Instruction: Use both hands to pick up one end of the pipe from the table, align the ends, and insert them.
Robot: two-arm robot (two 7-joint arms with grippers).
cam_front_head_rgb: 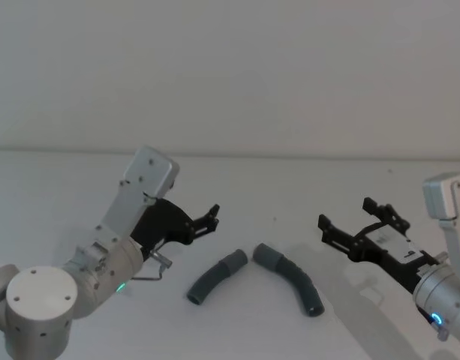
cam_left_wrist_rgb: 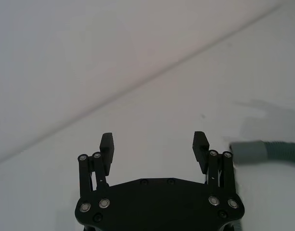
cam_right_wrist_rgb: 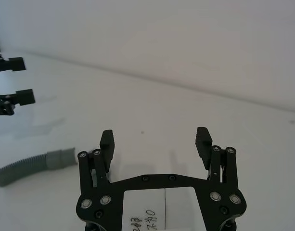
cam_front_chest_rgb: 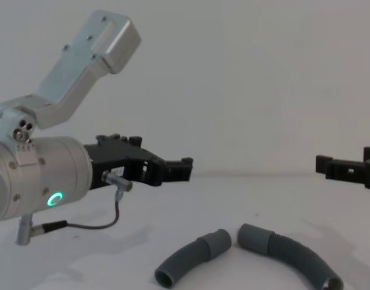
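Nothing had been grasped yet, so the step in hand looked like the approach before the pick-up. The left hose piece (cam_front_head_rgb: 217,276) lay flat on the table (cam_front_head_rgb: 290,187). The right hose piece (cam_front_head_rgb: 293,277) lay just beside it on the robot's right. Together the two made a shallow arch, with the left cuff (cam_front_head_rgb: 236,261) and the right cuff (cam_front_head_rgb: 266,255) facing each other, near but apart. The left gripper (cam_front_head_rgb: 212,216) hung above and behind the left hose piece, a little to its left. Its jaws were spread wide and held nothing, as the left wrist view (cam_left_wrist_rgb: 154,144) showed plainly. The right gripper (cam_front_head_rgb: 346,214) hovered well to the right of the left hose piece, beyond the right hose piece and off the table. It too was fully open and empty (cam_right_wrist_rgb: 156,139). The next move probably called for each gripper to come down over its own piece and close on the ribbed body just behind the cuff. That grip would leave both cuffs free. Since the right cuff looked the wider, the left cuff would likely go into it, which asks for the two ends to be raised and brought squarely into line first.
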